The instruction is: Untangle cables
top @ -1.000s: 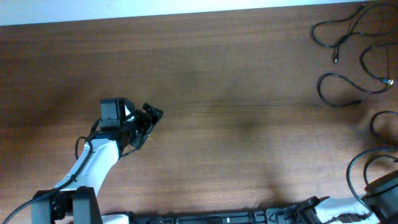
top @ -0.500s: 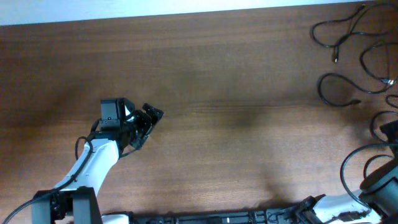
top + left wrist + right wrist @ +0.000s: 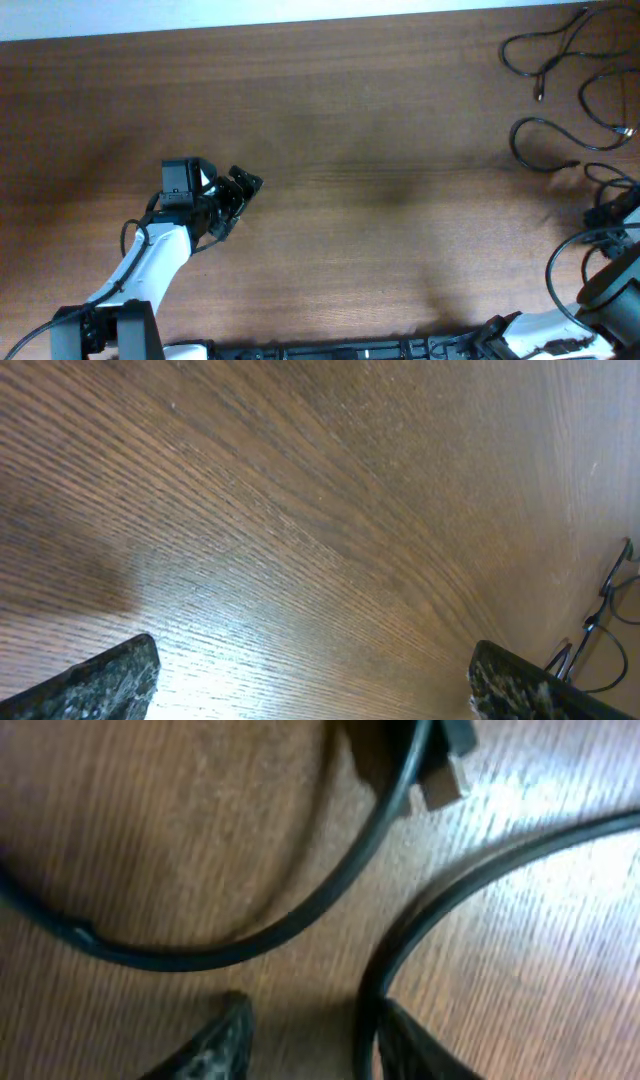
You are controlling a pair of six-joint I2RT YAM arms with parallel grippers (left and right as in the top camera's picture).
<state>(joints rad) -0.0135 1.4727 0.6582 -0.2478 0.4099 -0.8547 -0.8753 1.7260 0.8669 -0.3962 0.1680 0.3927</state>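
Observation:
Several thin black cables lie as loose curls at the table's far right: one loop (image 3: 545, 50) at the back, another (image 3: 541, 145) nearer, a third (image 3: 603, 112) by the edge. My right gripper (image 3: 606, 208) is low over a further cable (image 3: 600, 172) at the right edge. In the right wrist view its jaws (image 3: 312, 1005) stand narrowly open. One cable (image 3: 372, 990) runs between them against the right finger, and the left finger does not touch it. A second cable (image 3: 250, 948) with a plug end (image 3: 445, 775) curves just beyond. My left gripper (image 3: 238, 195) stands wide open over bare wood (image 3: 312, 660).
The wooden table (image 3: 380, 150) ends at a pale back edge. The thicker black wire (image 3: 560, 270) of the right arm loops at the front right. Cable ends (image 3: 600, 610) show at the right edge of the left wrist view.
My right arm has come forward from the front right corner to the cable at the right edge, and its jaws have narrowed. The left arm has not moved.

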